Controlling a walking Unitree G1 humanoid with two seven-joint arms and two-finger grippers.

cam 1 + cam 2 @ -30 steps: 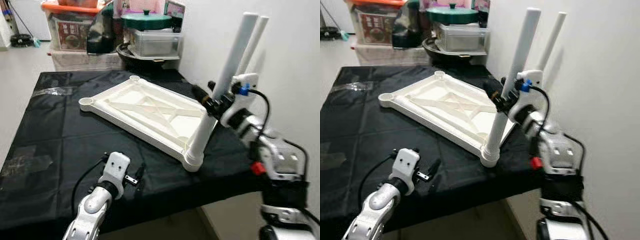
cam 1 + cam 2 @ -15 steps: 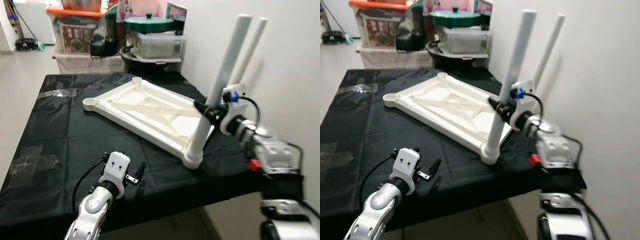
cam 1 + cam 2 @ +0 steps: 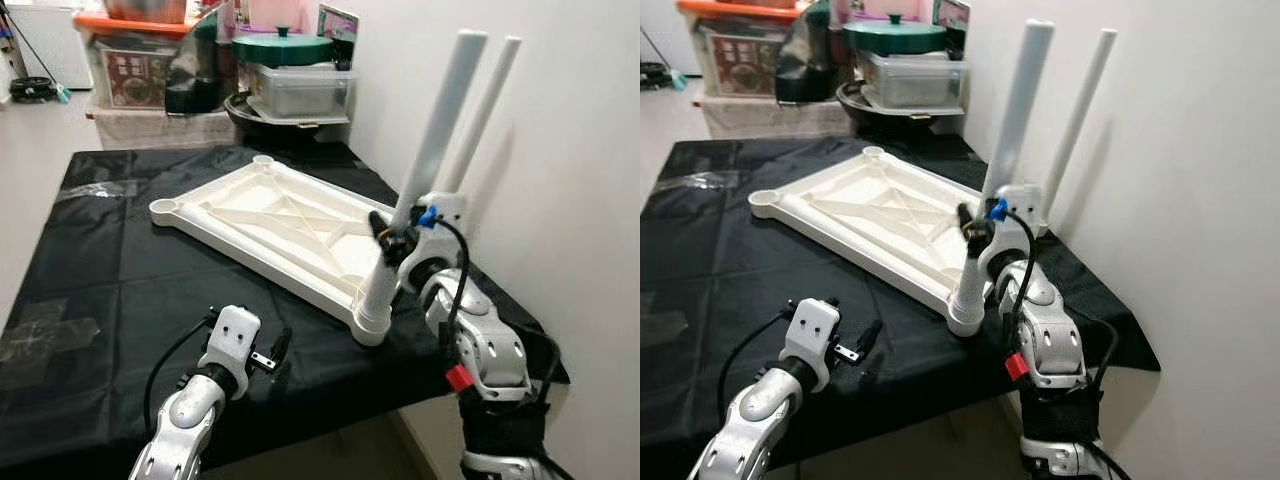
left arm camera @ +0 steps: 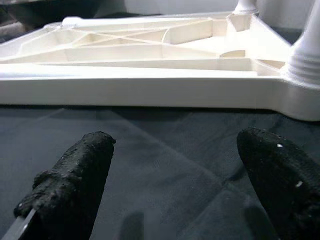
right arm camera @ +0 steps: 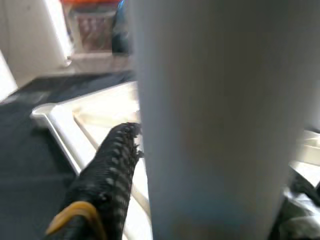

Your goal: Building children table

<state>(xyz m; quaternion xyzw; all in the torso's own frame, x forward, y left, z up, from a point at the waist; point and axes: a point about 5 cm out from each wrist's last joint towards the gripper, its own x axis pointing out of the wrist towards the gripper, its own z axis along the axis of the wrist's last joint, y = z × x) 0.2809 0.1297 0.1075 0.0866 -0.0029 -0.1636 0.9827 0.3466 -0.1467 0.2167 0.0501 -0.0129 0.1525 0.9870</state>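
A white children's tabletop (image 3: pixel 280 222) lies upside down on the black-clothed table (image 3: pixel 110 270). Two white legs stand in its right-hand corner sockets: a near leg (image 3: pixel 430 140) and a far leg (image 3: pixel 482 105) by the wall. My right gripper (image 3: pixel 388 232) is open around the near leg low down; in the right wrist view the leg (image 5: pixel 210 100) stands between a black finger (image 5: pixel 107 175) and the other side. My left gripper (image 3: pixel 275 350) hovers open just above the cloth near the table's front edge, its fingers (image 4: pixel 70 185) pointing at the tabletop's long side (image 4: pixel 150 90).
The white wall (image 3: pixel 580 150) runs close along the table's right edge. Behind the table stand a green-lidded clear box (image 3: pixel 290 75), a dark pot (image 3: pixel 250 110) and storage bins (image 3: pixel 140 70). Clear tape patches (image 3: pixel 50 330) lie on the cloth. Open floor (image 3: pixel 30 140) lies to the left.
The camera has shifted. My right arm has moved down, its gripper still around the near leg and somewhat lower on it. The left gripper has stayed put.
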